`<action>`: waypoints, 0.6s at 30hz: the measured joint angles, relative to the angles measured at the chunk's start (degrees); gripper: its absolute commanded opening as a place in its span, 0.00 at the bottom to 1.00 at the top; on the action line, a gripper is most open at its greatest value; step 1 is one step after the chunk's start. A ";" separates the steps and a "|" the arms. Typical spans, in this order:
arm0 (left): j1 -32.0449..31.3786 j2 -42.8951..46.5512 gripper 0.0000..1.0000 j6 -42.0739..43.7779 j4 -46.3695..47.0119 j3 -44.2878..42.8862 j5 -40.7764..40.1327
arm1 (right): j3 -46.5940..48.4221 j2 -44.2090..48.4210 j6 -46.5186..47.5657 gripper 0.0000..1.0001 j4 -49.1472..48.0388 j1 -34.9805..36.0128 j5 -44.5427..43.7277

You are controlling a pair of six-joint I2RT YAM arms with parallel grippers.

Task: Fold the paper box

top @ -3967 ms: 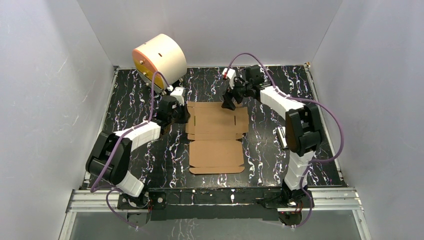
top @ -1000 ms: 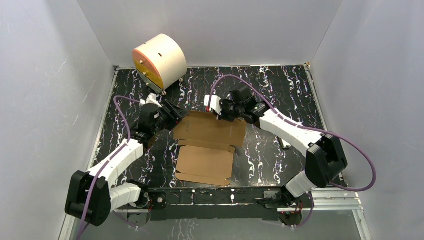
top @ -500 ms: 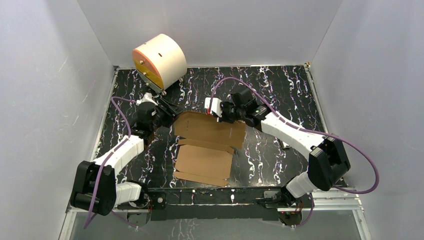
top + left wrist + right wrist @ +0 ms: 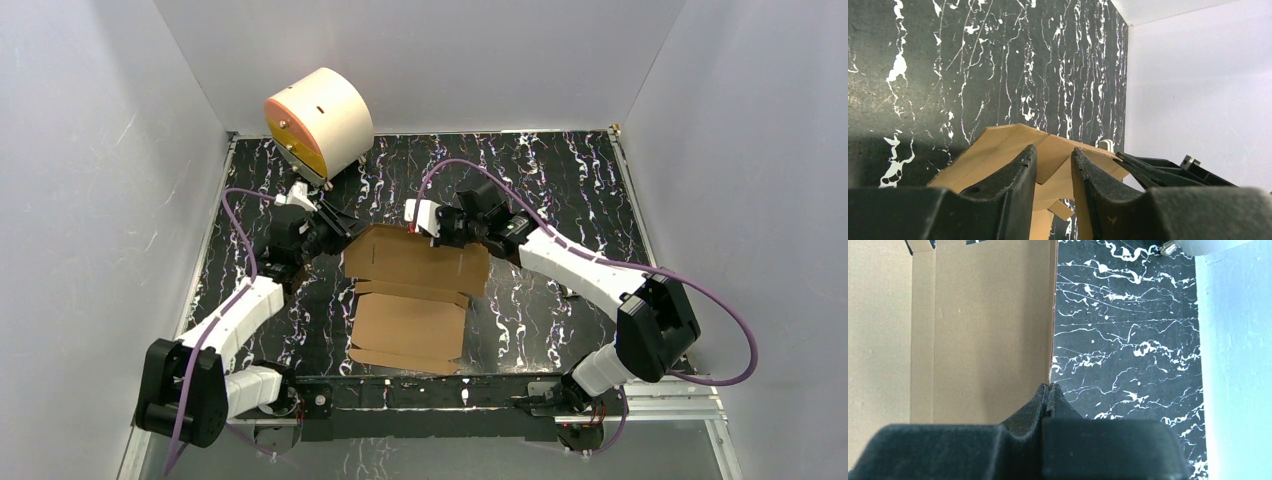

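Note:
The paper box [image 4: 415,290] is a flat brown die-cut sheet in the middle of the table, its far panel raised off the surface. My right gripper [image 4: 426,231] reaches in from the right and is shut on the far edge of that panel; in the right wrist view its jaws [image 4: 1048,386] pinch the thin cardboard edge [image 4: 973,330]. My left gripper [image 4: 344,233] sits at the sheet's far left corner. In the left wrist view its fingers [image 4: 1052,156] stand a little apart, with the lifted cardboard [image 4: 1008,145] showing in the gap between them.
A cream cylinder with an orange face [image 4: 318,125] stands at the back left, just behind the left gripper. A small white-and-black bar [image 4: 567,292] lies right of the sheet, partly under the right arm. White walls close in three sides.
The left jaws have opened a little around the sheet's corner. Both grippers have crept slightly left, and the far panel now sits a bit more raised.

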State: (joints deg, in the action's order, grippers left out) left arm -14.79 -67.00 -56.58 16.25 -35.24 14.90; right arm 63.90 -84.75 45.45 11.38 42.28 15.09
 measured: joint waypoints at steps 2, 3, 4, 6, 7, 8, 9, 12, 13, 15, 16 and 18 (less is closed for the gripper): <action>0.00 1.09 0.29 0.48 -0.42 0.00 0.48 | 0.00 -0.04 0.33 0.00 -0.44 0.55 -0.87; 0.00 1.57 0.29 0.59 -0.52 0.02 0.76 | 0.00 -0.13 0.83 0.00 -0.90 0.90 -1.49; 0.00 1.92 0.29 0.74 -0.59 0.07 0.98 | 0.00 -0.26 1.29 0.00 -1.29 1.18 -1.99; 0.00 2.19 0.29 1.09 -0.70 0.22 1.27 | 0.02 -0.63 2.01 0.00 -2.01 1.73 -3.10; 0.02 2.19 0.29 1.31 -0.79 0.31 1.40 | 0.02 -0.92 2.67 0.00 -2.47 2.05 -3.65; 0.02 2.16 0.30 1.49 -0.90 0.44 1.62 | 0.02 -1.20 3.28 0.00 -2.84 2.38 -4.31; 0.04 2.10 0.30 1.55 -0.90 0.57 1.84 | 0.02 -1.51 4.04 0.00 -3.17 2.62 -4.83; 0.04 1.09 0.30 2.03 -0.83 0.70 2.75 | 0.00 -2.03 6.38 0.00 -4.39 3.61 -6.58; 0.04 0.44 0.30 2.25 -0.81 0.70 3.08 | -0.04 -2.05 7.48 0.00 -4.74 3.96 -7.30; 0.04 -0.70 0.31 2.80 -0.81 0.70 3.45 | -0.07 -2.05 9.81 0.00 -5.77 4.66 -8.50; 0.04 -1.22 0.32 3.15 -0.90 0.70 3.56 | -0.44 -2.01 11.43 0.00 -6.82 5.14 -9.20; 0.04 -1.70 0.34 4.33 -1.77 0.70 3.06 | -1.31 -1.97 13.92 0.00 -8.24 5.88 -10.29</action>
State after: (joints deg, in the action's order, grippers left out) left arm -14.74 -68.71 -52.25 14.48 -34.54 17.96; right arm 62.59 -86.72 59.37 3.14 48.16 4.80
